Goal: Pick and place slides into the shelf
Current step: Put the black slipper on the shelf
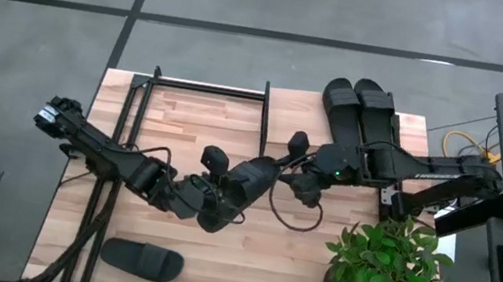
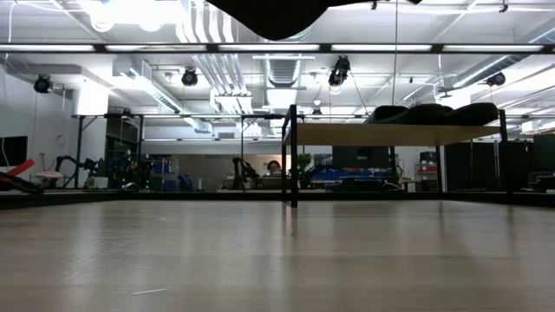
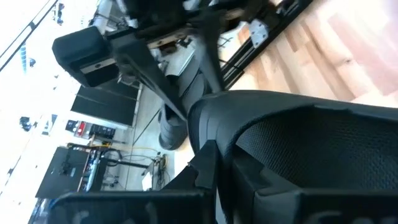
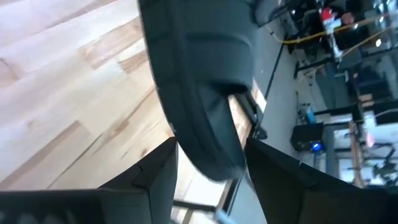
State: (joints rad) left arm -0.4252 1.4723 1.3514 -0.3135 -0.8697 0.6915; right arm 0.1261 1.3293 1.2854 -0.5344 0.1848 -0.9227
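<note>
1. The left claw (image 1: 218, 194) sits over the middle of the counter (image 1: 313, 262), its arm reaching in from the counter's left edge.
2. The left claw is closed on a black slide (image 1: 247, 183), which it holds up above the wood; in the left wrist view the slide's (image 3: 298, 149) sole and textured inner face fill most of the frame just past the fingers (image 3: 205, 168).
3. The right claw (image 1: 295, 173) meets the same slide at its other end, its arm reaching in from the right side of the counter.
4. In the right wrist view the slide's (image 4: 199, 87) rounded end lies between the two dark fingers (image 4: 158, 165); they flank it closely, but I cannot tell whether they are pressing on it.
5. The shelf (image 1: 199, 102) stands at the back right of the counter, its thin black frame outlining a light wood plank; the held slide hangs just in front of its left corner.
6. Two more slides (image 1: 362, 113) lie side by side at the back of the counter, on top of the shelf and touching each other.
7. In the low view dark rounded shapes (image 2: 429, 113) rest on top of a raised plank.
8. A fourth slide (image 1: 143, 259) lies flat alone near the front left edge of the counter, well apart from both claws.
9. A potted plant (image 1: 382, 273) stands at the front right corner.
</note>
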